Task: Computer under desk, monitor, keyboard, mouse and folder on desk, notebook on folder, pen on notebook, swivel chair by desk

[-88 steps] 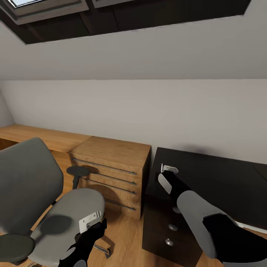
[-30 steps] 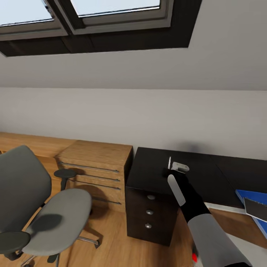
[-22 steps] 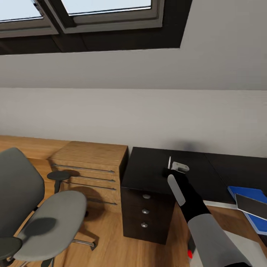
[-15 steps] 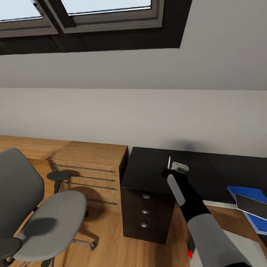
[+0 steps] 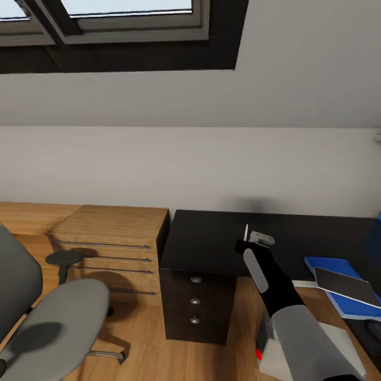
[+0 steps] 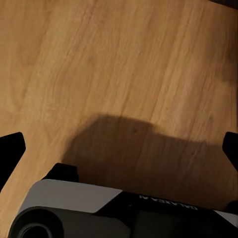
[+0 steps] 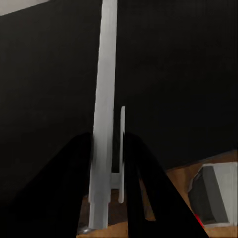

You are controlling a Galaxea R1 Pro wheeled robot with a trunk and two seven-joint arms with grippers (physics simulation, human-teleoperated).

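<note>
My right gripper (image 5: 248,241) hangs over the black drawer cabinet (image 5: 196,248), shut on a thin white pen (image 5: 246,231) that stands upright. In the right wrist view the pen (image 7: 105,114) runs between the dark fingers (image 7: 74,183) of the right gripper (image 7: 106,141). The blue folder (image 5: 346,309) lies on the desk (image 5: 328,238) at the right, the dark notebook (image 5: 344,283) on top of it. The grey computer (image 5: 267,344) with its red light stands on the floor below my arm. The swivel chair (image 5: 58,312) is at the lower left. My left gripper (image 6: 119,148) is open over bare wood floor.
A light-wood drawer cabinet (image 5: 111,238) stands left of the black one, against a low wood bench (image 5: 26,211). A sloped wall with a skylight (image 5: 121,16) rises behind. Wood floor (image 5: 143,338) lies between the chair and the cabinets.
The whole view has swung right: chair and cabinets slid left in the picture, and the folder and notebook came further in. The right gripper still holds the pen.
</note>
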